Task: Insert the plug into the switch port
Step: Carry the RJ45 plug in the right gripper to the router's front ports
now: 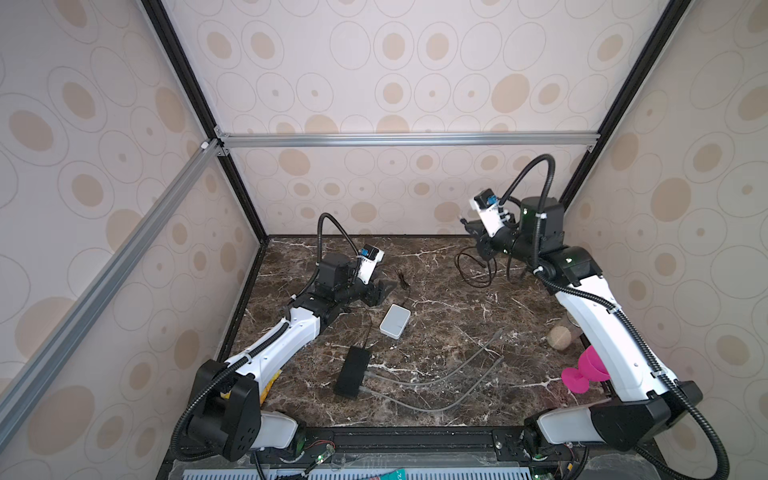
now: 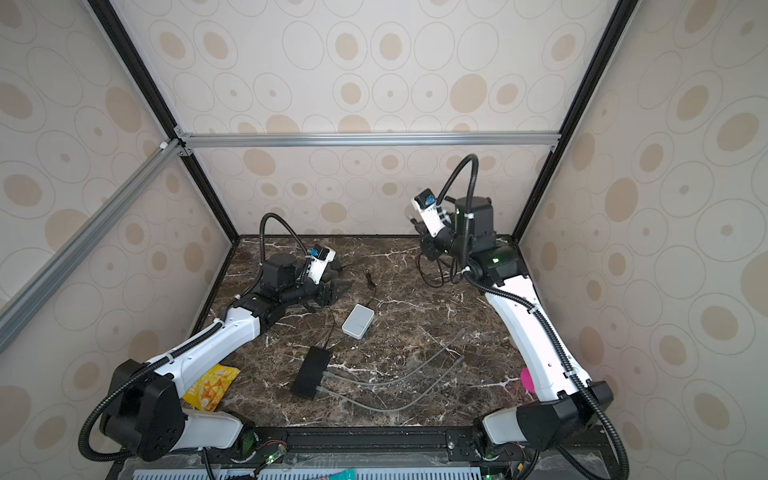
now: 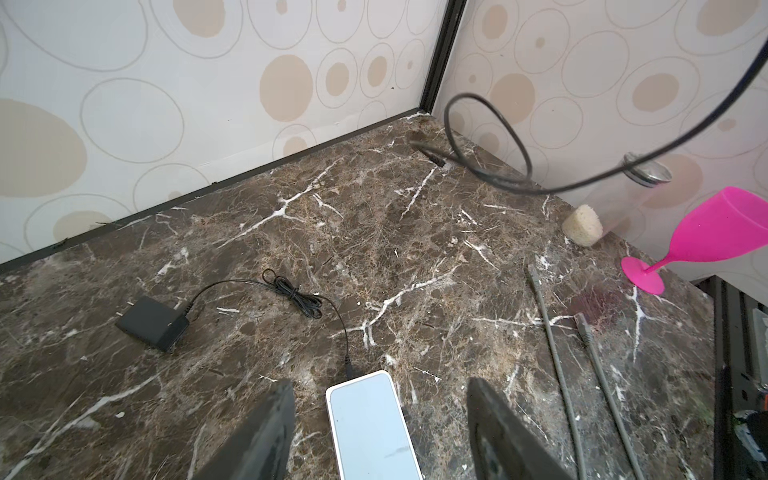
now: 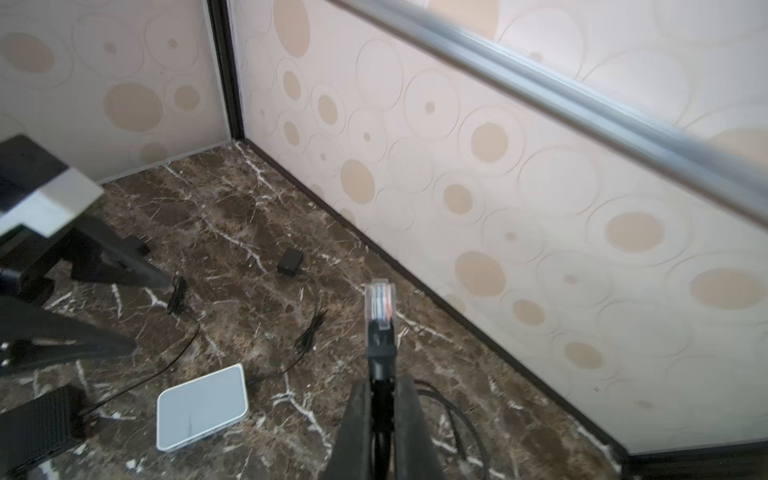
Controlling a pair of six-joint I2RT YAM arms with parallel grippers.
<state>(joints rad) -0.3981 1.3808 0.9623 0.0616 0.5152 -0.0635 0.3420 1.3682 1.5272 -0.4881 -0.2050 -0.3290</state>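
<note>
Up at the far right, well above the table, the right gripper is clamped on the plug. Its fingers pinch the black boot, the clear tip sticks straight out past them, and the black cable droops to the tabletop. Plug long axis runs in line with the fingers and aims toward the back wall, not at the target.

The white switch lies flat near table centre, down and left of the plug, well apart. That's my read of the target; a black box with grey cables plugged in lies nearer the front.

The left gripper is the nearer one: well up off the table, jaws spread wide, nothing held. It isn't touching the switch. The port face isn't visible in any view.

Judgement: the plug needs to come down-left and turn to line up with whichever edge carries the ports.
</note>
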